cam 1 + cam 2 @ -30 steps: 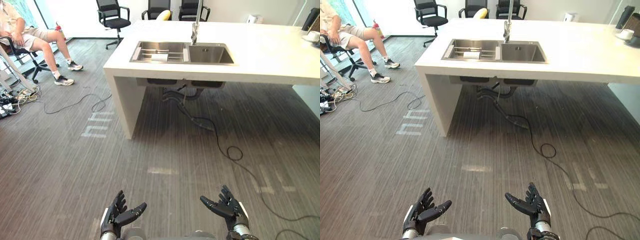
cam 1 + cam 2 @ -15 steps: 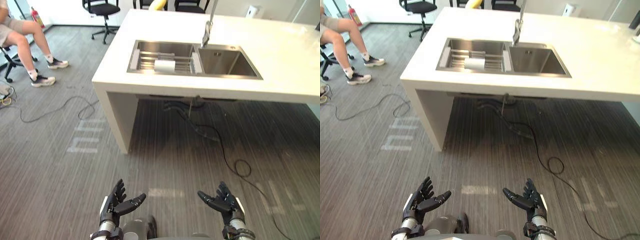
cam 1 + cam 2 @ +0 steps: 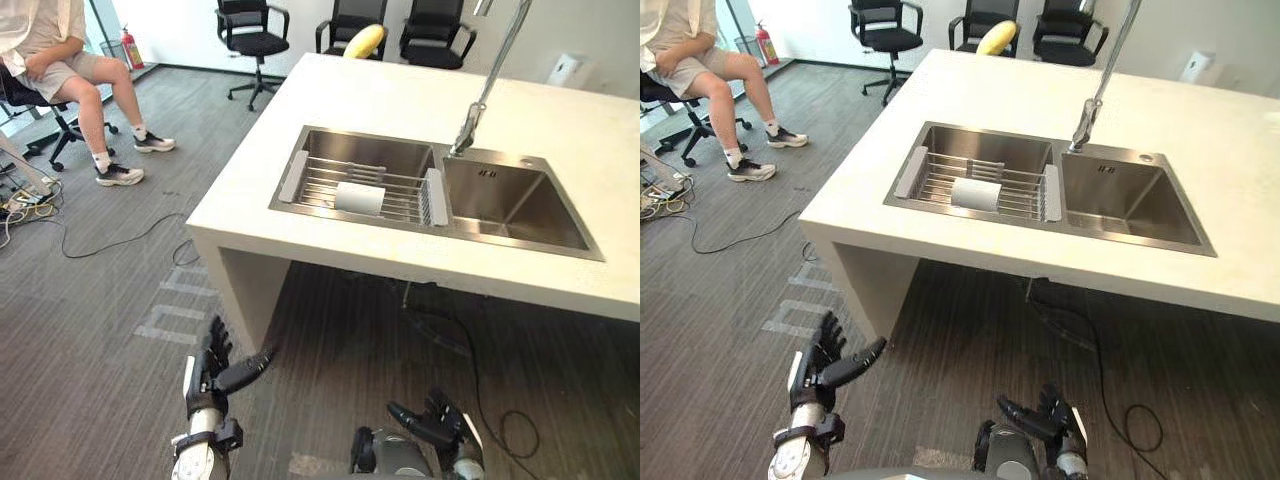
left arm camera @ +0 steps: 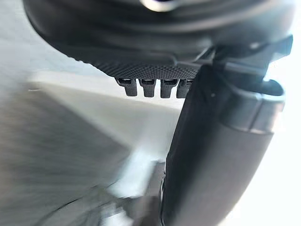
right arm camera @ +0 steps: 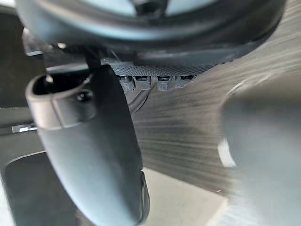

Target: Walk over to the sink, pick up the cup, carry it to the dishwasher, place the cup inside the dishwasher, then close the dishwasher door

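A white cup (image 3: 359, 198) lies on its side on the wire rack (image 3: 330, 190) in the left basin of the steel sink (image 3: 510, 205), set in a white counter (image 3: 400, 100). The cup (image 3: 976, 193) is far above and ahead of both hands. My left hand (image 3: 210, 375) hangs low beside the counter's left end, fingers spread and straight, holding nothing. My right hand (image 3: 440, 430) is in front of my body, also open and empty. Each wrist view shows straight fingers (image 4: 150, 87) and a thumb (image 5: 94, 155) with nothing in them.
A tall faucet (image 3: 480, 90) stands behind the sink divider. A yellow object (image 3: 362, 40) lies on the middle one of the black office chairs (image 3: 250, 35) behind the counter. A seated person (image 3: 60, 70) is at the far left. Cables (image 3: 480, 400) run on the floor under the counter.
The camera has moved closer to the counter and sink, which now look larger. My left hand has risen and moved left; the right hand stays at about the same height.
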